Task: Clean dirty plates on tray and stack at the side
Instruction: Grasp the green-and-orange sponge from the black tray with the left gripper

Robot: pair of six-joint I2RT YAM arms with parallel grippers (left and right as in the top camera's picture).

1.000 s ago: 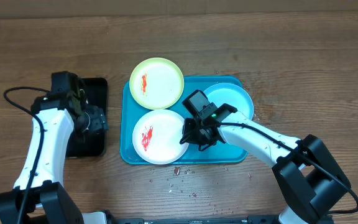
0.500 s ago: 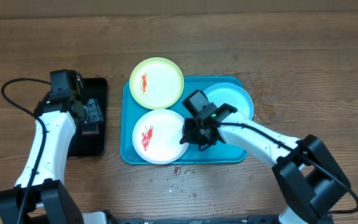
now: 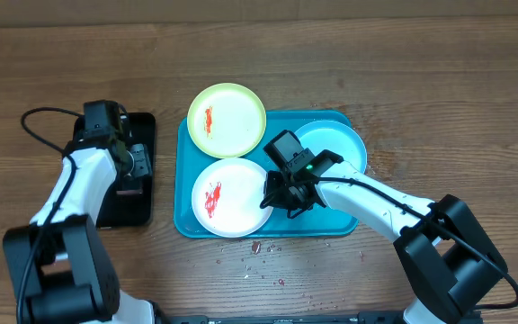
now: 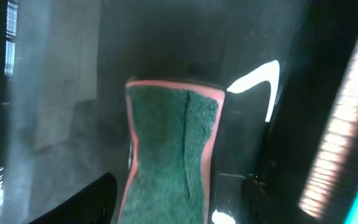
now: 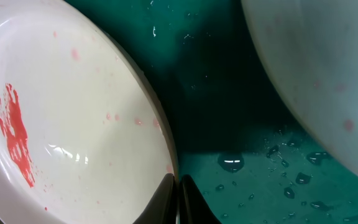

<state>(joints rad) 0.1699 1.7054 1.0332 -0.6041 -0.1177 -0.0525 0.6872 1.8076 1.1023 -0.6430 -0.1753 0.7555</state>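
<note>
1. Wooden table (image 3: 421,81), with red crumbs (image 3: 254,245) on the boards below the tray.
2. One turquoise tray (image 3: 331,225) at centre and one black tray (image 3: 120,207) at left.
3. Three plates: the yellow-green plate (image 3: 232,121) overhangs the tray's upper-left rim, the white plate (image 3: 232,193) is lower left on the tray, and the pale blue plate (image 3: 340,148) is upper right. The first two have red smears.
4. Right gripper (image 3: 272,200) is pinched on the white plate's right rim. The right wrist view alone shows water droplets (image 5: 291,180) on the tray floor.
5. Left gripper (image 3: 133,180) is over the black tray. Only the left wrist view shows the green sponge (image 4: 169,155) with a pink edge lying below it.
</note>
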